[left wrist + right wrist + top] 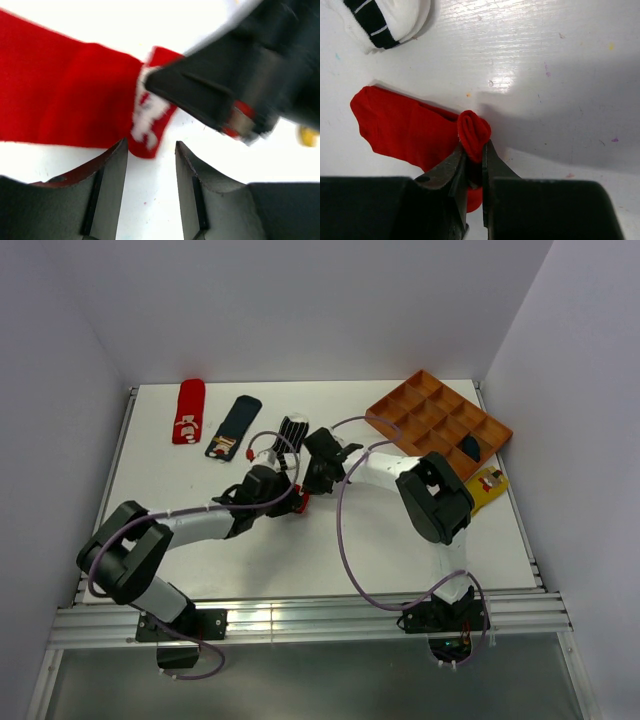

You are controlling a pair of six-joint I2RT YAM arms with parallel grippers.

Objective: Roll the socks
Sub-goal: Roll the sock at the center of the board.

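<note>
A red sock with white marks (400, 130) lies flat at the table's middle. Its end is rolled into a small coil (474, 129). My right gripper (474, 150) is shut on that coil and also shows in the top view (318, 476). My left gripper (151, 150) is open and empty, with its tips just short of the sock's near edge (75, 110). One of the right gripper's fingers (200, 95) crosses over the marked end. In the top view, the left gripper (290, 496) hides most of this sock.
A second red sock (188, 410), a navy sock with a patch (233, 427) and a striped sock (292, 430) lie along the back. An orange compartment tray (425, 400) at the back right holds a dark sock (470, 447). A mustard sock (487, 488) lies beside it.
</note>
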